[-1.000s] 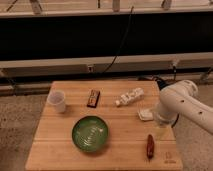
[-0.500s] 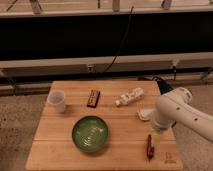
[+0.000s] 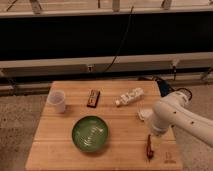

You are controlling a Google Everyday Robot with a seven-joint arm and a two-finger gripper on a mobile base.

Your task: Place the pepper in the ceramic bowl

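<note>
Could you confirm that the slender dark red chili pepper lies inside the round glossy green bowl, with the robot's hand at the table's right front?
Not quite: in the camera view the slender dark red chili pepper lies on the wooden table, right of the round glossy green bowl. The hand is at the table's right front.

light: dim, warm, perhaps overhead | shadows: soft, faint | tool [image 3: 154, 141]: shaded, over table [image 3: 120, 125] front-right

Table [image 3: 50, 146]: bowl [image 3: 90, 134], pepper [image 3: 149, 150], cup [image 3: 57, 101]; tool [image 3: 153, 141] over pepper
</note>
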